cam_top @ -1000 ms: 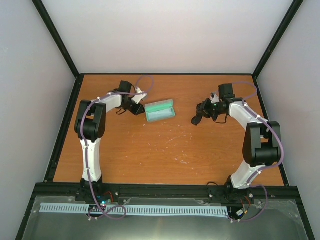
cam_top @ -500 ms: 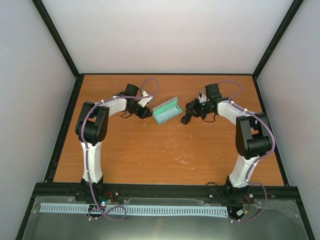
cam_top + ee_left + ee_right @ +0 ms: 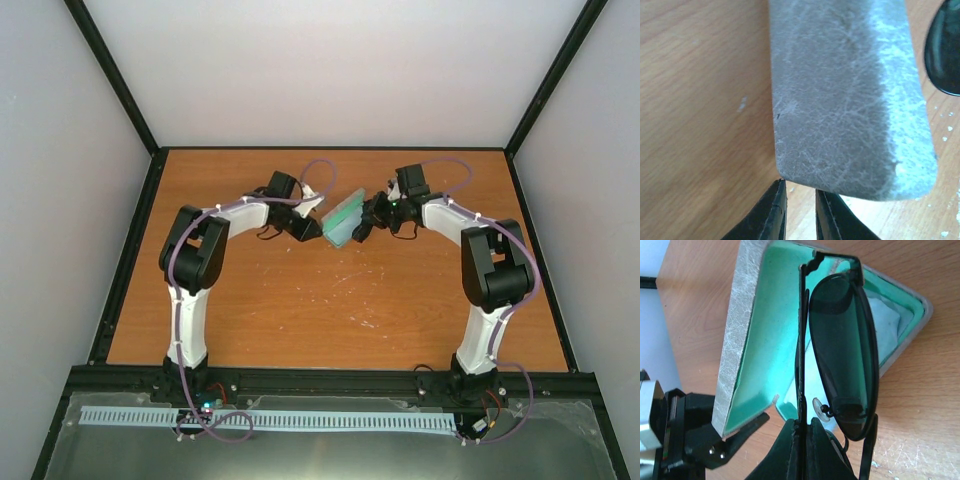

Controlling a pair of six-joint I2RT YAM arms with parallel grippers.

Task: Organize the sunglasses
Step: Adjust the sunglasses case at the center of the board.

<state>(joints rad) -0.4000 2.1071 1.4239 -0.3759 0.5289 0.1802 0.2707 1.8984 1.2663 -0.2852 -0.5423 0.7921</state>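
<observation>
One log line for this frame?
left tool: part open, at case | right tool: shut on sunglasses, at case mouth | cloth: inside case

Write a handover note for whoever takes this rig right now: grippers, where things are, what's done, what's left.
Left gripper: part open at the edge of the raised half of the grey case, which stands open and tilted.
Right gripper: shut on the sunglasses, held at the case's open mouth, in front of the green lining.
Pale cloth: inside the case.
Done: case open, glasses picked up.
Left: lay the glasses in, release, close the case.
</observation>
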